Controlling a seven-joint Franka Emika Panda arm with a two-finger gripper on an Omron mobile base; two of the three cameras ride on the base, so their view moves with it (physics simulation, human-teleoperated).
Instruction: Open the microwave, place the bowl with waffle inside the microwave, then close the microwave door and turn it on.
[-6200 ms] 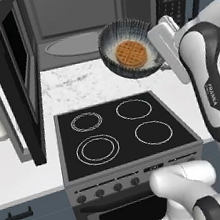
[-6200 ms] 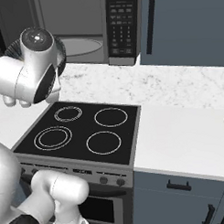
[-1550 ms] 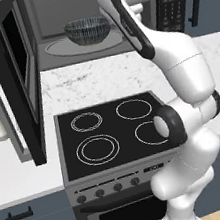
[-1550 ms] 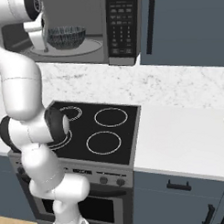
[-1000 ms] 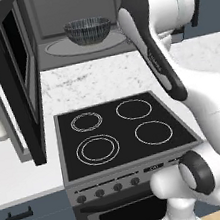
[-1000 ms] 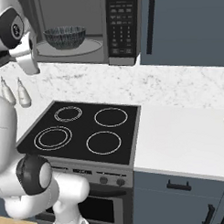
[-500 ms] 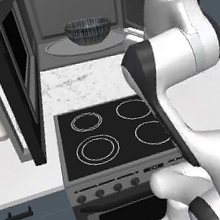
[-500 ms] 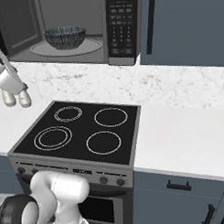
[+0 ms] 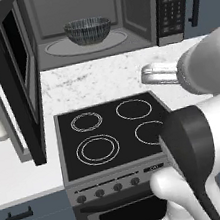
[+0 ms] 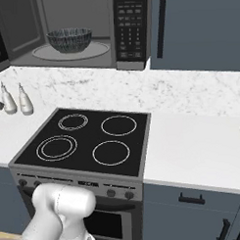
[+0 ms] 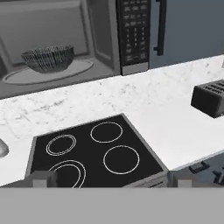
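Note:
The microwave stands open above the counter, and the microwave door is swung out to the left. Inside, the dark ribbed bowl sits upright on the round turntable. Its wall hides the waffle. My gripper hangs well back from the microwave, in front of the stove. It is open, its fingertips wide apart with nothing between them. The black keypad panel is at the microwave's right.
A black four-ring stove lies below the microwave. Two small bottles stand on the counter to its left. A dark toaster sits on the right counter. My white arm fills the lower right of the left base view.
My arm has drawn back from the microwave and dropped low toward the base. The bowl stays on the turntable and the door stays open.

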